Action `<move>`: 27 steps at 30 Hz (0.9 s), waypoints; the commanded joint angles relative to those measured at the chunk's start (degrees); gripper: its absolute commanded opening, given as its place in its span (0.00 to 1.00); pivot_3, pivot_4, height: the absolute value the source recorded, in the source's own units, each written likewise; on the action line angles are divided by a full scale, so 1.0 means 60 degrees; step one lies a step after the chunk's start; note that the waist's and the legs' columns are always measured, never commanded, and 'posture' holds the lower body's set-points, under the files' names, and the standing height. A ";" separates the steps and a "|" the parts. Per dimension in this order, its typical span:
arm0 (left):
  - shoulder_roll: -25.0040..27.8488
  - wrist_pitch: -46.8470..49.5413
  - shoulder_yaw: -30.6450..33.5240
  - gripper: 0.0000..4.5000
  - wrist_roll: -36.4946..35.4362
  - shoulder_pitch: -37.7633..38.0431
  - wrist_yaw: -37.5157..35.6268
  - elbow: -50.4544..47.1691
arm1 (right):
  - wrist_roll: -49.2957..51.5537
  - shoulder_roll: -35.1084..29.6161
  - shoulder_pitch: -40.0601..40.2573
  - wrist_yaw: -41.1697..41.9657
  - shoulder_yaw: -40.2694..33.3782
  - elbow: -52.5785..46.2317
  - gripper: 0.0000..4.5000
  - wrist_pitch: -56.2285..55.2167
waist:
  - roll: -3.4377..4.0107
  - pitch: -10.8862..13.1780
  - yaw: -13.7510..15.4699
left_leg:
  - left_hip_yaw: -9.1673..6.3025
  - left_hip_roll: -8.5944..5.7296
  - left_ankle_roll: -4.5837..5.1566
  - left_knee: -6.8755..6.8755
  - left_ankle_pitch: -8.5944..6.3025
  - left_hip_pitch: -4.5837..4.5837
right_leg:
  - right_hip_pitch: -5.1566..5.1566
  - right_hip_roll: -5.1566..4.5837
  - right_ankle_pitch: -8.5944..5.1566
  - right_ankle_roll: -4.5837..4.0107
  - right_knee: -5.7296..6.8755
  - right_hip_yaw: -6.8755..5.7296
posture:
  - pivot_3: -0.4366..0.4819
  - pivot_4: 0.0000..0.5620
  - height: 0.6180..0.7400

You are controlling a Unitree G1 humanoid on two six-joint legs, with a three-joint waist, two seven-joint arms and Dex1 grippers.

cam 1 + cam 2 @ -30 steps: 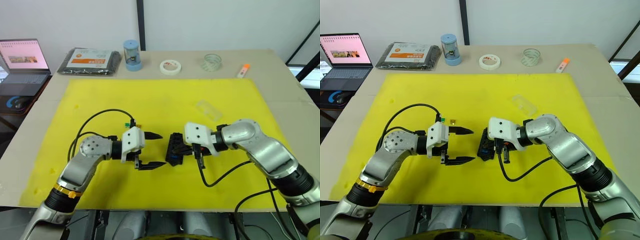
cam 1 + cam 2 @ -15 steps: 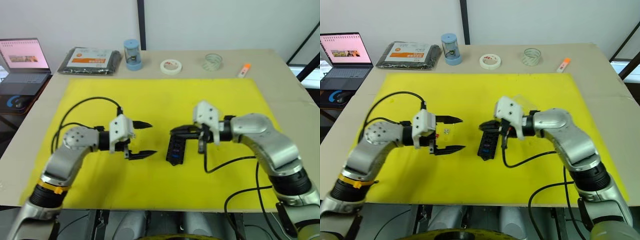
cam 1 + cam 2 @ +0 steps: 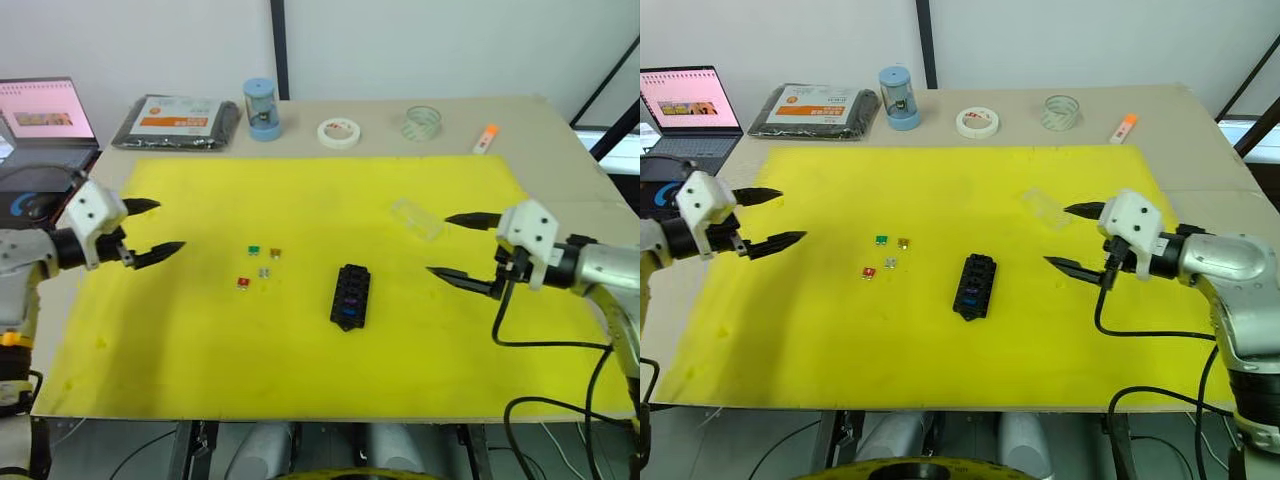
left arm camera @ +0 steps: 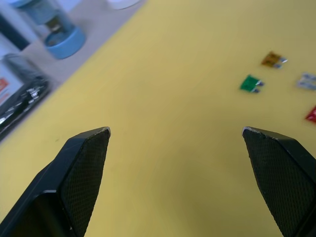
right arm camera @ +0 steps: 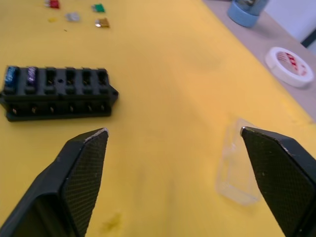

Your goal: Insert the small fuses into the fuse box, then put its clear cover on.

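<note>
Overhead, the fuse box [image 3: 350, 296] lies mid-mat, two fuses seated at its near end. Four loose fuses [image 3: 260, 267] lie just left of it; the clear cover [image 3: 416, 219] lies beyond, to its right. Left gripper [image 3: 152, 228] and right gripper [image 3: 457, 246] hover at opposite mat edges, fingers apart. Wrist views confirm both jaws spread, empty.

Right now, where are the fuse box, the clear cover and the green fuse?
fuse box [image 3: 350, 296]: left eye view, middle of its slotted top.
clear cover [image 3: 416, 218]: left eye view, centre of the lid.
green fuse [image 4: 251, 83]: left wrist view, its plastic body.
</note>
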 commanded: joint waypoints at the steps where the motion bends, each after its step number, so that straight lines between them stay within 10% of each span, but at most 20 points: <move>1: 0.0208 -0.0156 0.0221 1.00 0.0070 0.0021 0.0028 0.0238 | 0.0448 0.0051 -0.0307 -0.0248 -0.0265 -0.0576 0.99 0.0132 | -0.0001 0.0000 0.0003 | -0.0001 0.0000 0.0000 0.0001 0.0000 -0.0002 | 0.0000 0.0000 0.0000 0.0000 0.0000 0.0001 | 0.48 0.27 1.00; 13: 0.0750 1.3146 0.0756 1.00 -0.5358 -0.0733 -0.0545 -0.0928 | 0.0895 0.1641 -0.3001 -0.1096 0.3375 -0.3168 0.99 0.2165 | -0.0012 0.0002 -0.0228 | -0.0011 0.0007 0.0010 0.0008 -0.0006 -0.0008 | -0.0012 0.0024 -0.0005 0.0007 0.0019 -0.0001 | 0.48 0.27 1.00; 27: -0.1331 1.5253 0.0569 1.00 -0.5441 -0.1039 0.1498 -0.0286 | 0.0613 0.2073 -0.3743 -0.1004 0.4380 -0.3003 0.99 0.2463 | -0.0034 -0.0011 -0.0233 | -0.0014 0.0015 -0.0032 0.0017 -0.0005 -0.0009 | -0.0030 0.0019 0.0000 -0.0001 0.0038 0.0011 | 0.48 0.27 1.00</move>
